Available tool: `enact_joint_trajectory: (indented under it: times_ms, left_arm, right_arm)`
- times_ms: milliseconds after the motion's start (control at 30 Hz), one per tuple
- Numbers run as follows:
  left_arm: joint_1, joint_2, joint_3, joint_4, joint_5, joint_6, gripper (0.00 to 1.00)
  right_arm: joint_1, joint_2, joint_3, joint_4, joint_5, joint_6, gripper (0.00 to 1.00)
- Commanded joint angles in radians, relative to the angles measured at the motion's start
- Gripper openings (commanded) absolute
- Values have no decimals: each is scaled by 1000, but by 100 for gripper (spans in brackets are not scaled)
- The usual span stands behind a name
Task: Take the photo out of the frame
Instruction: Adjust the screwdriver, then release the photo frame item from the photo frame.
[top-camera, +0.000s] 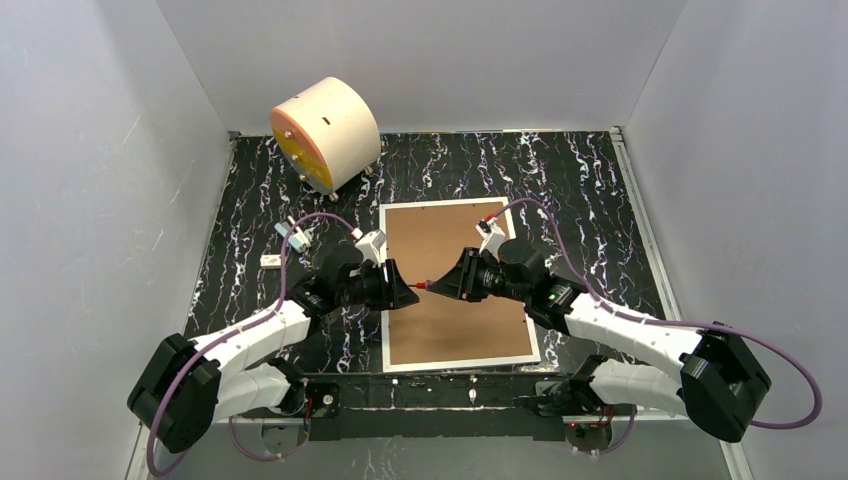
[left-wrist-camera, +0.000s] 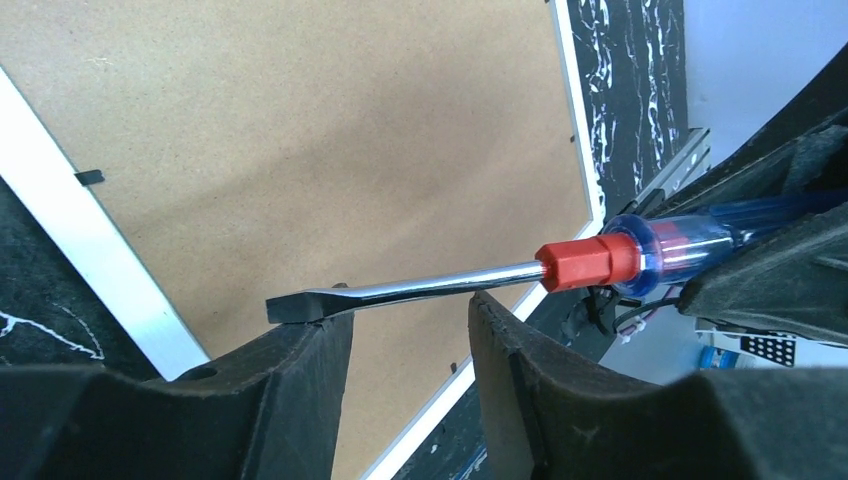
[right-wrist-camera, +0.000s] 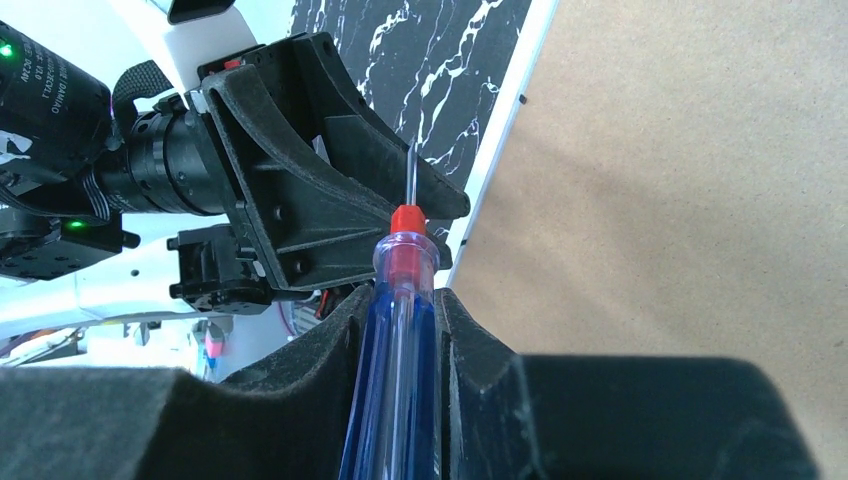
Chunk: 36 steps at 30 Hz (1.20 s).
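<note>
Above the frame (top-camera: 455, 330), the right gripper (right-wrist-camera: 398, 305) clamps a screwdriver (left-wrist-camera: 450, 280) by its blue handle; the left gripper (left-wrist-camera: 410, 320) stands part open, the shaft crossing its gap.

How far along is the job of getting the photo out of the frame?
Done: the frame lies face down, and the right claw grips a screwdriver by its blue handle. In hand: its blade lies across the open left claw, above the frame. Left: the brown backing board sits in place and no photo shows, so nearly everything.
</note>
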<state>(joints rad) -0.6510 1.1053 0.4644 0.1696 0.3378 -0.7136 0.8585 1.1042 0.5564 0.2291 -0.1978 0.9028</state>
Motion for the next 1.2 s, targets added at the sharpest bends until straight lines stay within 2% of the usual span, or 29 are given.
enact_joint_trajectory:
  times_ms: [0, 33, 133, 333, 467, 667, 900, 1167]
  left_arm:
    - [-2, -32, -2, -38, -30, 32, 47]
    - [-2, -36, -4, -49, -34, 34, 50]
    - [-2, -40, -11, -57, -28, 34, 52]
    - [-1, -100, -30, -118, -48, 47, 61]
    - [-1, -143, -29, -257, -184, 29, 66]
    - [-1, -152, -22, -368, -371, -9, 70]
    - [-1, 0, 29, -390, -411, 1, 67]
    - [0, 51, 32, -378, -455, 4, 64]
  right_arm:
    - [-11, 4, 76, -10, -12, -59, 1]
    - [-18, 9, 81, -8, -16, -61, 1]
    - [-37, 24, 92, -6, -47, -73, 1]
    - [-65, 32, 137, -116, 18, -138, 1]
    - [-78, 76, 196, -194, -13, -214, 1]
    - [-88, 132, 205, -159, -94, -244, 1]
    - [-102, 208, 194, -60, -130, -262, 1]
    - [-135, 249, 177, 18, -189, -356, 1]
